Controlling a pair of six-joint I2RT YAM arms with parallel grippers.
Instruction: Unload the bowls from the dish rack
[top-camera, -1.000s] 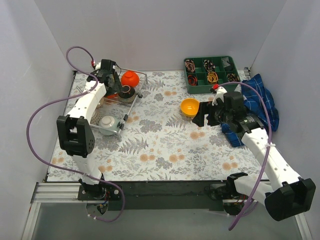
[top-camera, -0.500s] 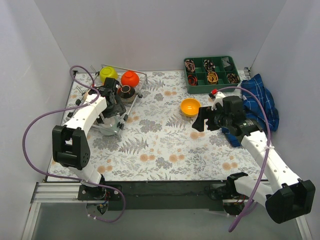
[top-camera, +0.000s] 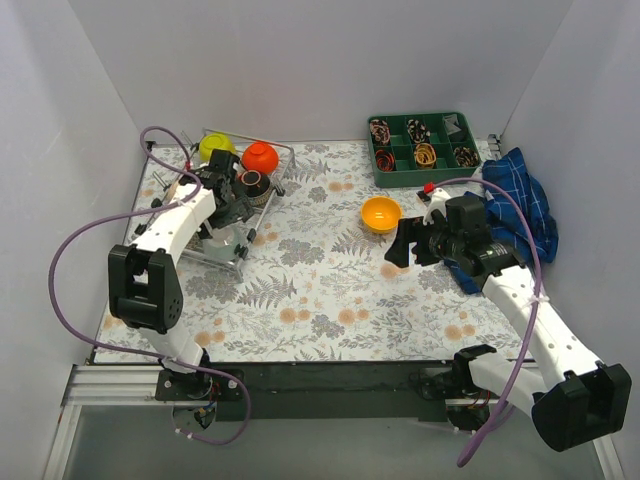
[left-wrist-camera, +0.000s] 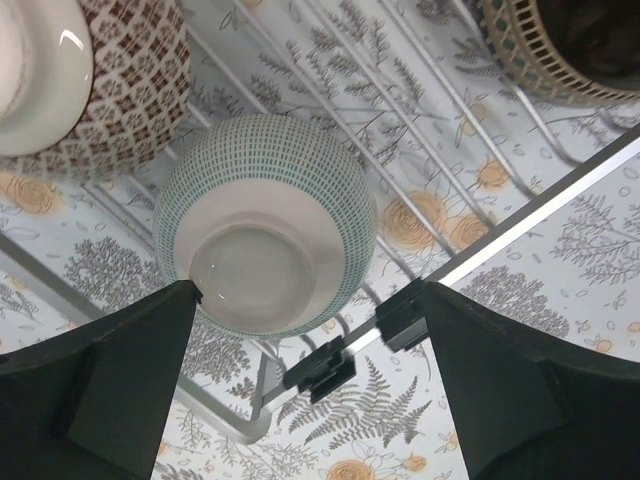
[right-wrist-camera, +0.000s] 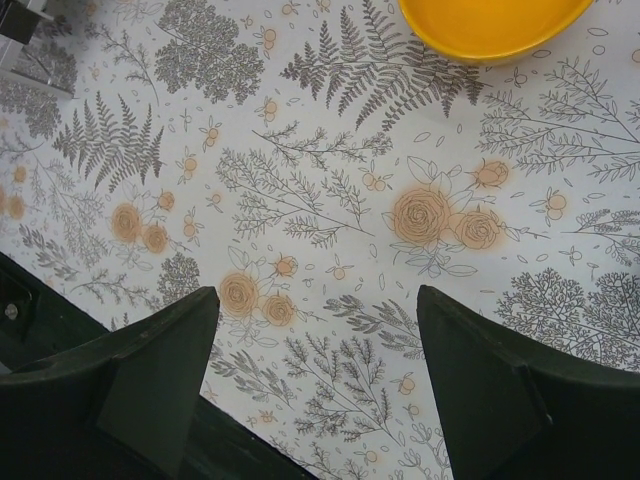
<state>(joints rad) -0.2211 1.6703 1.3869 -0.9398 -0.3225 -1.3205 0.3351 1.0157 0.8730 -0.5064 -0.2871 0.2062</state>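
Just inside dish rack (left-wrist-camera: 540, 208) edge, upturned bowl (left-wrist-camera: 265, 225).

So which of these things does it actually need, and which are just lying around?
Part of the job: dish rack, lime bowl, red-orange bowl, dark bowl, brown-patterned bowl, green-checked bowl, yellow-orange bowl.
Just lying about: green compartment tray, blue cloth.

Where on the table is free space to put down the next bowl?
Free: the floral tablecloth between the silver wire dish rack and the yellow-orange round bowl, and the near strip along the front edge. Crowded: the far right, with the green compartment tray and the blue checked cloth.
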